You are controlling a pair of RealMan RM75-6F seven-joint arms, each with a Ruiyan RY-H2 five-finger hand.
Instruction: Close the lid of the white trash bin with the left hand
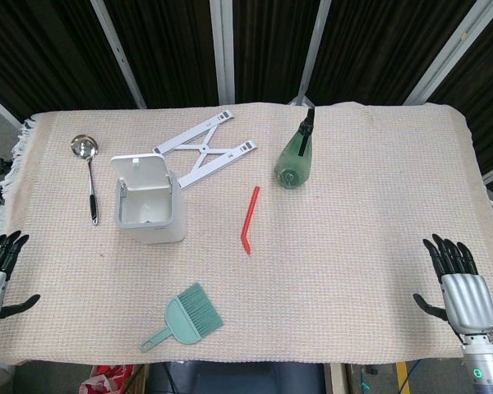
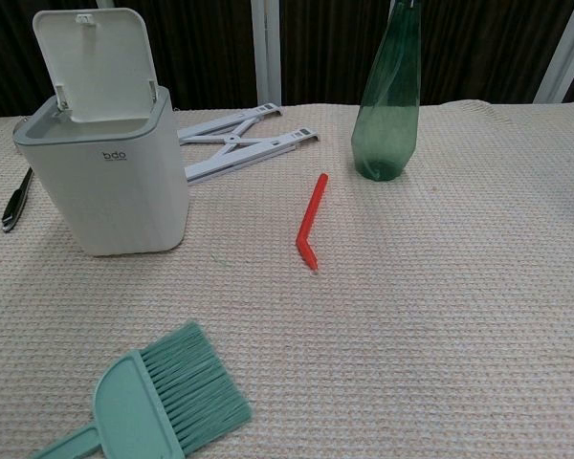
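Observation:
The white trash bin (image 1: 152, 215) (image 2: 110, 177) stands on the left half of the table, its lid (image 1: 143, 171) (image 2: 97, 63) hinged up and open toward the back. My left hand (image 1: 0, 275) rests at the table's left front edge, fingers spread and holding nothing, well to the left of the bin. At the right front corner my right hand (image 1: 462, 287) lies with fingers apart, also holding nothing. Neither hand appears in the chest view.
A metal ladle (image 1: 89, 174) lies left of the bin. A white folding stand (image 1: 205, 149), a green spray bottle (image 1: 296, 156) and a red bent stick (image 1: 251, 220) lie behind and right. A teal brush-and-dustpan (image 1: 186, 316) lies in front of the bin.

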